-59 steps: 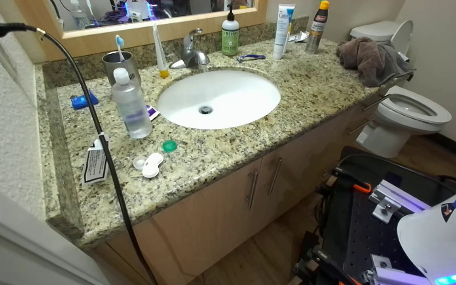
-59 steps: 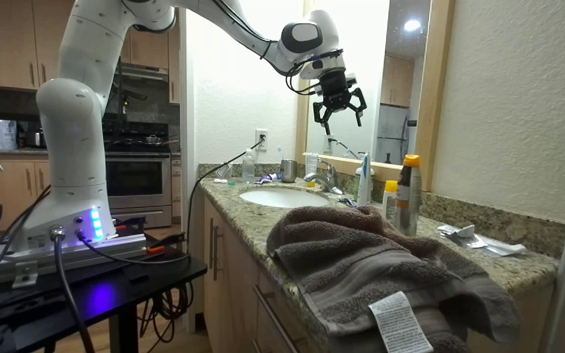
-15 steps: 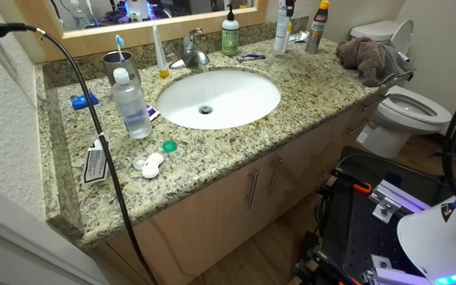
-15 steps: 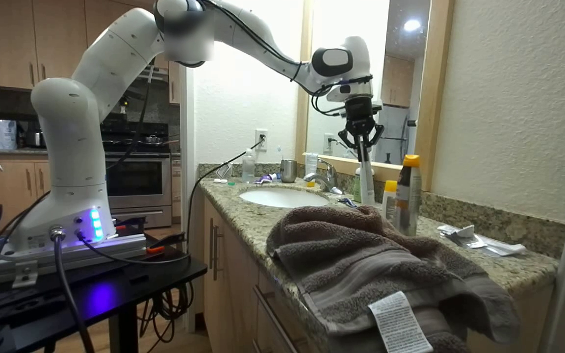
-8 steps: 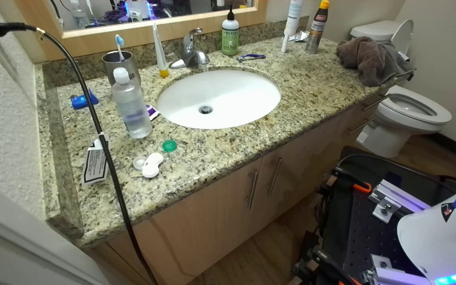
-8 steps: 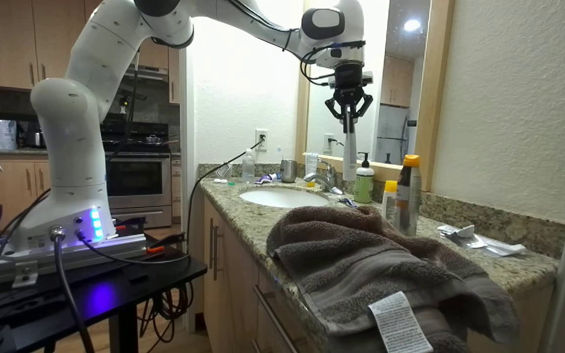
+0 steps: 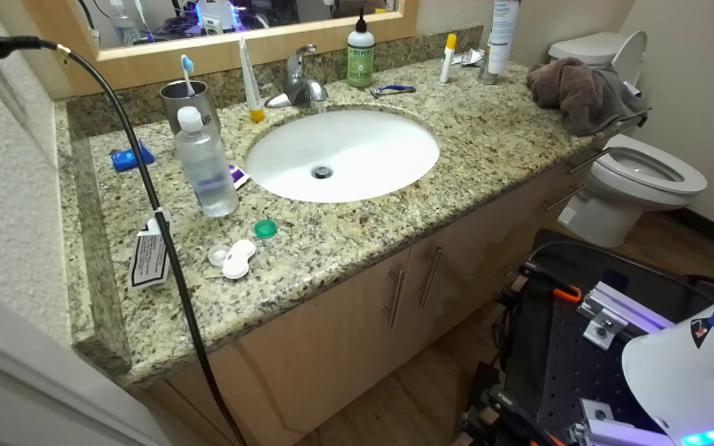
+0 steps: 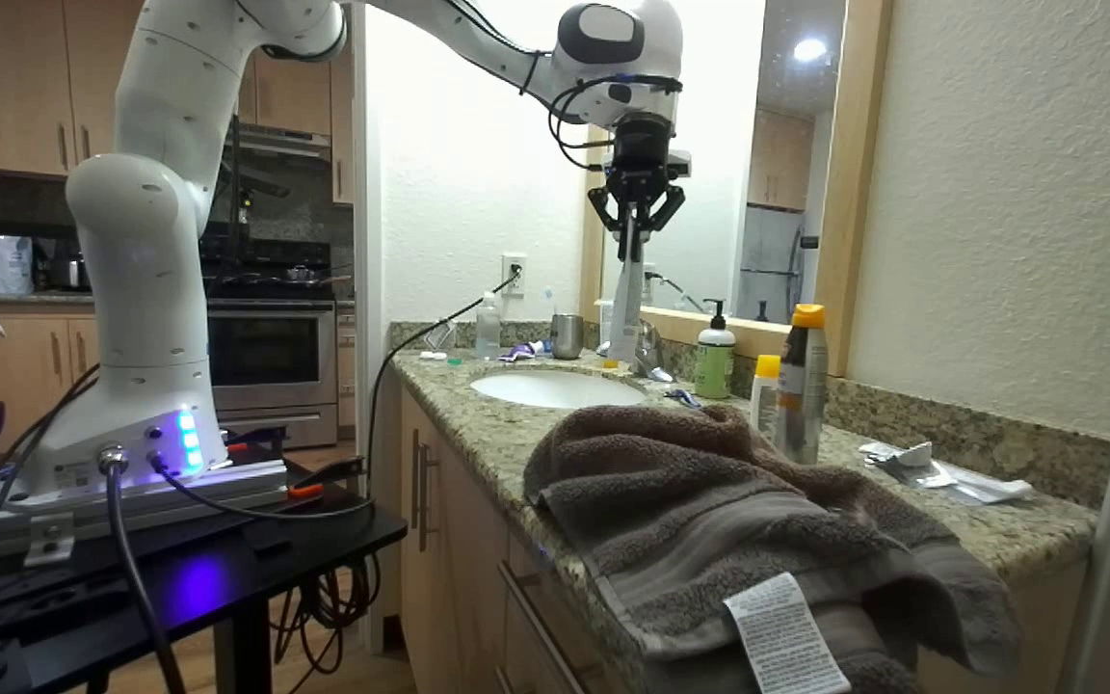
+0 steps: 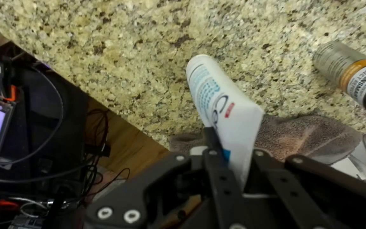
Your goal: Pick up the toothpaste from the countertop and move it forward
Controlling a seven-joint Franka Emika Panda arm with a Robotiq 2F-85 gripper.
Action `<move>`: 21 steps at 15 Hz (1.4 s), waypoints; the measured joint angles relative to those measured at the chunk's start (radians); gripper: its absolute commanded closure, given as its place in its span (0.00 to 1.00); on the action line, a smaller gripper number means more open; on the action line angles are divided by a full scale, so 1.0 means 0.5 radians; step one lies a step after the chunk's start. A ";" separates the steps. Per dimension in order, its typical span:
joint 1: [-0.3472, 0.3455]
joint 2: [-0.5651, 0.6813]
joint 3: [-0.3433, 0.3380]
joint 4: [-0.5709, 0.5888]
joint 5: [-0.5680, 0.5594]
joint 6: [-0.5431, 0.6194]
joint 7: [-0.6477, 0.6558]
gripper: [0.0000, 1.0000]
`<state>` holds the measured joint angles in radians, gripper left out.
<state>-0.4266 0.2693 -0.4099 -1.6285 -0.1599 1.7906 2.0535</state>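
The toothpaste is held off the desk, pinched by the hand, with forward placement seemingly yet to be completed.

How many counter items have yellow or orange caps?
3: the tube by the faucet, the spray can by the towel, and the small white container between them. Others may be hidden.
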 measured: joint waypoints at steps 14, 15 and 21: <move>0.225 -0.687 0.089 -1.032 0.052 0.620 -0.618 0.96; 0.221 -0.688 0.086 -1.056 0.115 0.625 -0.703 0.96; 0.133 -0.873 0.069 -1.229 0.152 0.616 -0.967 0.96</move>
<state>-0.3601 -0.1673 -0.3754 -2.2431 -0.0839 2.0985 1.5701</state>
